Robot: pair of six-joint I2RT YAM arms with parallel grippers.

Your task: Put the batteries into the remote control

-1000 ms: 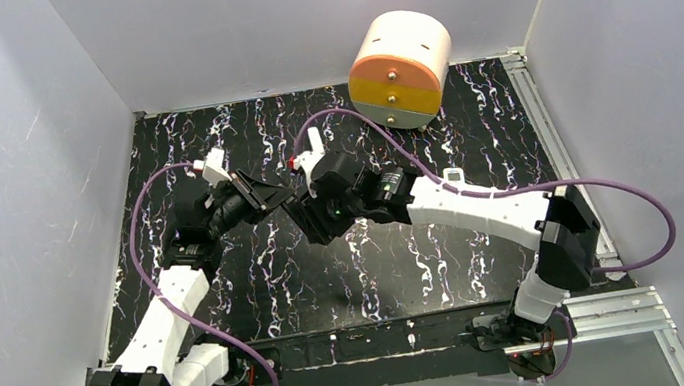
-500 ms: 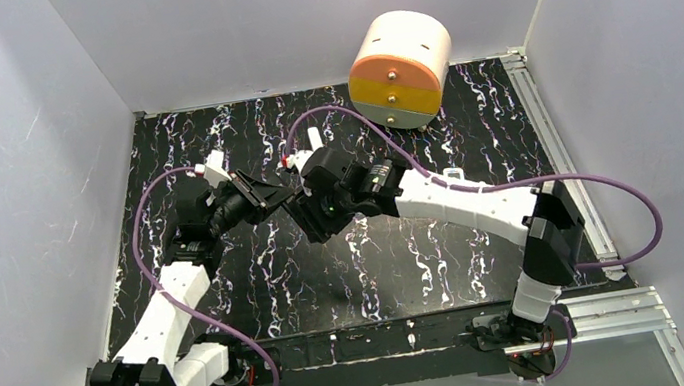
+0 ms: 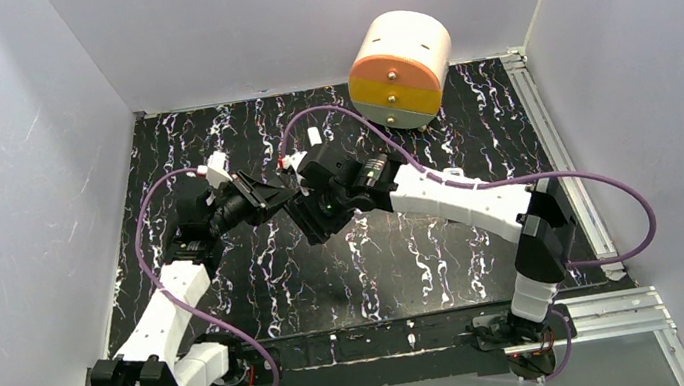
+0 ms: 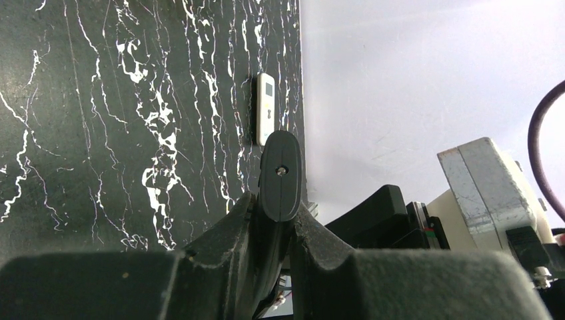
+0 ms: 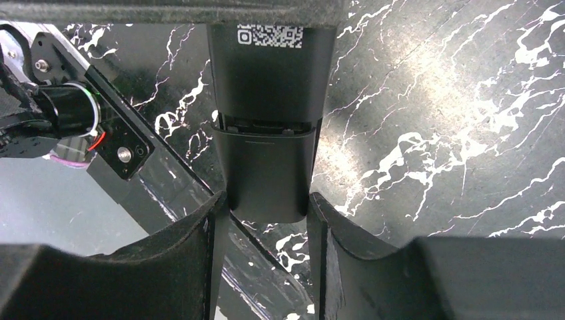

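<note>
A slim black remote hangs above the table, held between both arms. My left gripper is shut on one end of it, seen edge-on. My right gripper is shut on the sides of its back cover, which sits slid a little off the body with a thin gap showing. From above, the two grippers meet at mid-table around the black remote. A narrow white remote with a small pale display lies on the right part of the table; whether it is the remote control I cannot tell. The batteries are out of view.
A drum-shaped box, white with orange and yellow bands, stands at the back of the marbled black table. Pale walls enclose three sides. A metal rail runs along the right edge. Purple cables loop over both arms.
The right arm has shifted a little to the left and toward the back, its elbow drawing in. Both grippers keep their hold on the black remote.
</note>
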